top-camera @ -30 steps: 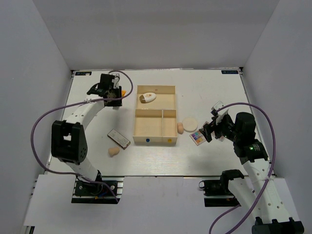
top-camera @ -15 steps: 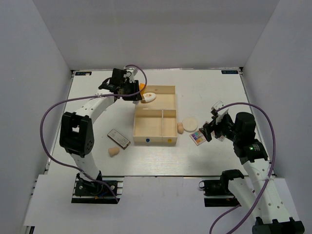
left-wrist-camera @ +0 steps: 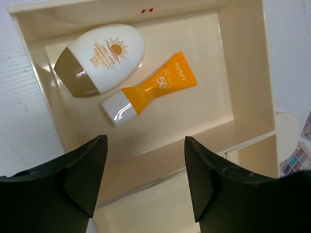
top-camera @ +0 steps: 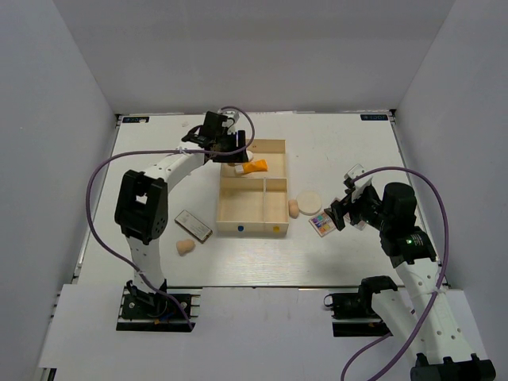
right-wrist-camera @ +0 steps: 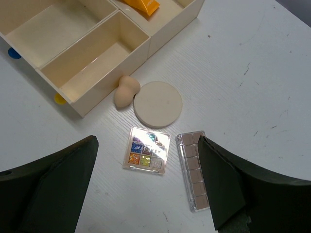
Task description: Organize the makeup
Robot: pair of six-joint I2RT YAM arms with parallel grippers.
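Top external view: a flat palette [top-camera: 193, 225] and beige sponge [top-camera: 186, 248] are lying on the table [top-camera: 349, 151] at left. The left pincer [top-camera: 234, 151], tips apart and empty, is hovering over the wooden box [top-camera: 220, 208], where the orange tube [top-camera: 255, 167] and white teardrop piece [left-wrist-camera: 99, 58] are resting together in the far compartment. The right pincer [top-camera: 337, 214], spread wide, is hanging above the multicoloured palette [top-camera: 321, 224], likely the next pick.
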